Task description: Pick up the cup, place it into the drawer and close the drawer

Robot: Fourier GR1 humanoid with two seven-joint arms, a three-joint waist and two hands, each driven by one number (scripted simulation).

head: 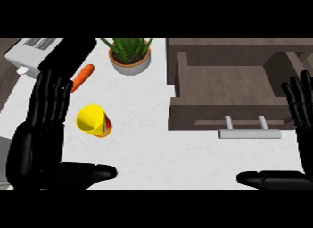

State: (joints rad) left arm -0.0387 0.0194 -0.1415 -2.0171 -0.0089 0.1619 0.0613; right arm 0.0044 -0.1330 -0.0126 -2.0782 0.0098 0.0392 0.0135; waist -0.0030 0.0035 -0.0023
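A yellow cup (92,120) with a red-orange side stands upright on the white counter (158,156), its mouth facing up. My left hand (43,129) stands open just left of the cup, fingers straight and pointing up, thumb stretched out below the cup. The wooden drawer (231,82) is pulled open at the upper right, nothing inside it, with a grey bar handle (249,132) on its front. My right hand (306,120) is open at the right edge, fingers up beside the drawer's right corner, thumb low along the counter.
A potted green plant (129,55) stands at the back centre. An orange carrot (82,76) lies beside my left hand's fingertips. A white toaster (34,51) sits at the back left corner. The counter's left edge runs close to my left forearm.
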